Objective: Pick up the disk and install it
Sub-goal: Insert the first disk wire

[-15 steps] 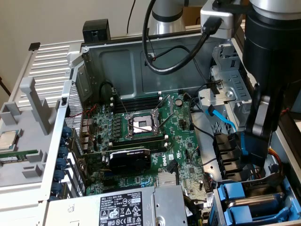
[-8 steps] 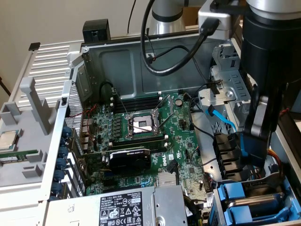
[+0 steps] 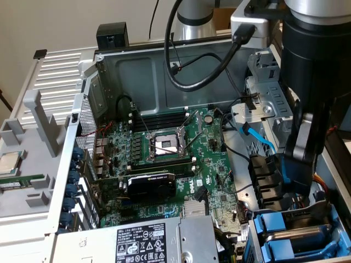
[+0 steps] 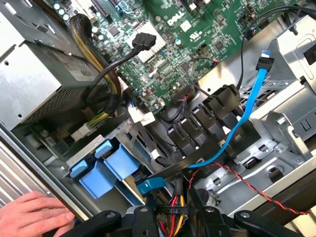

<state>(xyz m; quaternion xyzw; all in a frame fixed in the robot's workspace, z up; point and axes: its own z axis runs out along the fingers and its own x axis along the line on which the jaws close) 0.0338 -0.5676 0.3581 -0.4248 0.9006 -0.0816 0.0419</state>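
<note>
Robot hand (image 3: 299, 181), grip impossible to tell, hangs near the disk (image 3: 299, 236); best approached squarely, clear of the blue cable (image 3: 258, 139).

Computer repair workshop — an opened PC case (image 3: 164, 76), motherboard (image 3: 214, 164) bare.

Green motherboard (image 3: 216, 186), silver disk (image 3: 300, 236) in bright blue carrier (image 3: 271, 226), light blue cable (image 3: 259, 141), red-and-black twisted wire (image 4: 247, 183).
</note>
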